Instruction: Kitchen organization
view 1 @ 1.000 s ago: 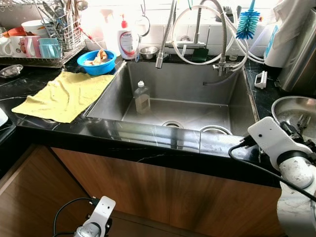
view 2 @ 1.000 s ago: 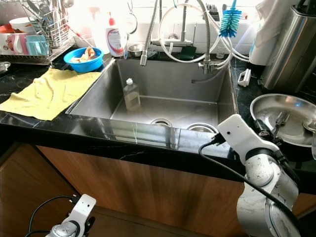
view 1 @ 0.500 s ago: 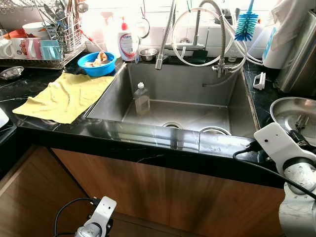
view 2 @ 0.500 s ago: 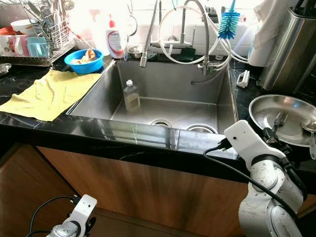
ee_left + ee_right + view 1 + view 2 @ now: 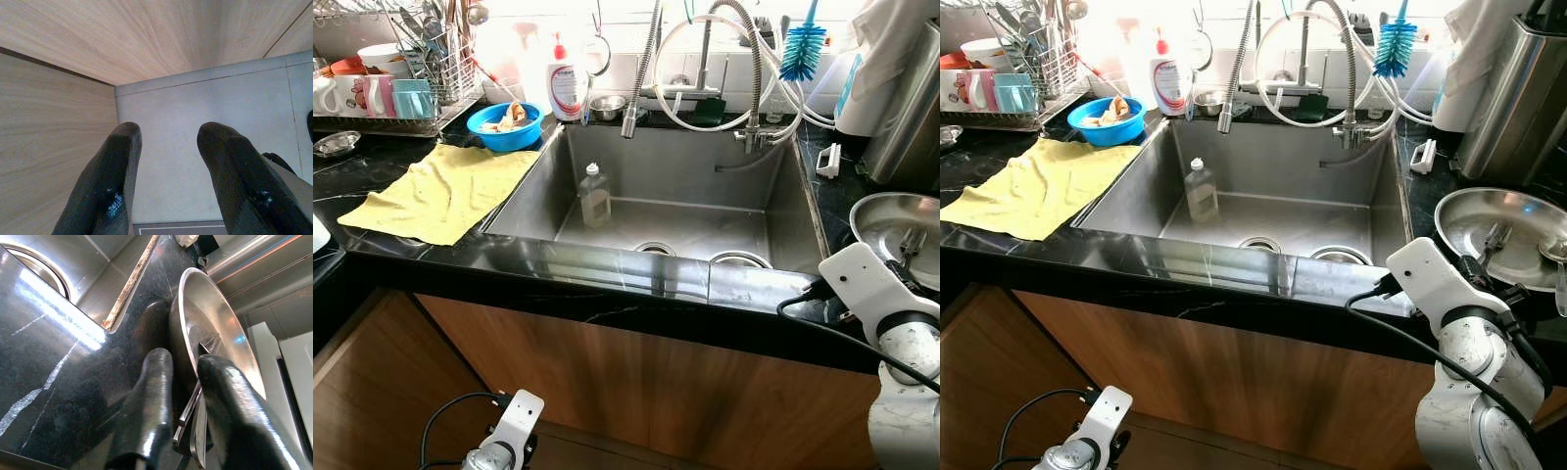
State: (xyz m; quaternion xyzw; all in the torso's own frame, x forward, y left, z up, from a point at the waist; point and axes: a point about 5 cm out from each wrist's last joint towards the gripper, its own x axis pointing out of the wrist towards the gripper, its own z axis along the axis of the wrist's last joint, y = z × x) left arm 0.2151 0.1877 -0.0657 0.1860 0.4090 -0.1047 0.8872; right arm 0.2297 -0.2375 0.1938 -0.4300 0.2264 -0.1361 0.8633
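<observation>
Black marble counter (image 5: pixel 431 257) around a steel sink (image 5: pixel 685 186)

Sink (image 5: pixel 783 211) basin mostly open; soap bottle (image 5: pixel 595 195) stands at 9 o'clock, hoses (image 5: pixel 744 93) hang over 12. Counter L of sink covered by yellow cloth (image 5: pixel 440 186), blue bowl (image 5: pixel 506 123) behind. R counter: steel bowl (image 5: pixel 1474 211) w/ utensils blocks.
</observation>
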